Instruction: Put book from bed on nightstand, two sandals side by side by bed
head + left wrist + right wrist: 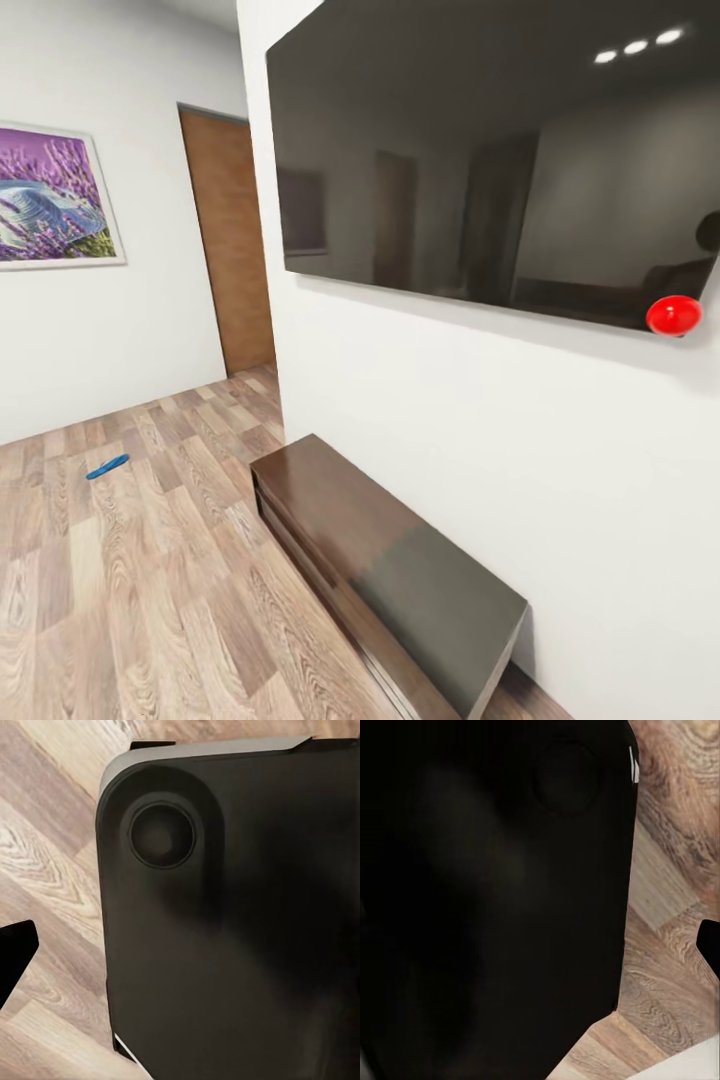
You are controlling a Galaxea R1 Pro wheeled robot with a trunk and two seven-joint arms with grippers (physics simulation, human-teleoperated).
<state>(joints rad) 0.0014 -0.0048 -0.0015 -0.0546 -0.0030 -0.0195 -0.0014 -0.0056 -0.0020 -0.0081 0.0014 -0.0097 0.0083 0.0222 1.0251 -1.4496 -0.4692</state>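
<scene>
The robot is on its way, head camera swung toward a white wall carrying a big dark TV screen [500,160], with a long low dark bench [390,570] beneath it. Out on the wood-plank floor [120,590] lies 1 blue sandal [107,466], well apart from the bench and off to the robot's left, near the wall with the lavender picture [50,195] and short of the brown door [232,245]. Its long axis runs slantwise, the far end pointing right. The left arm looks the nearer one, I'd say. Both wrist views look down past the robot's dark body [225,930] to floor planks; whether either pincer is spread or pressed together, I cannot tell. A drive toward that sandal comes first, by my reckoning.
</scene>
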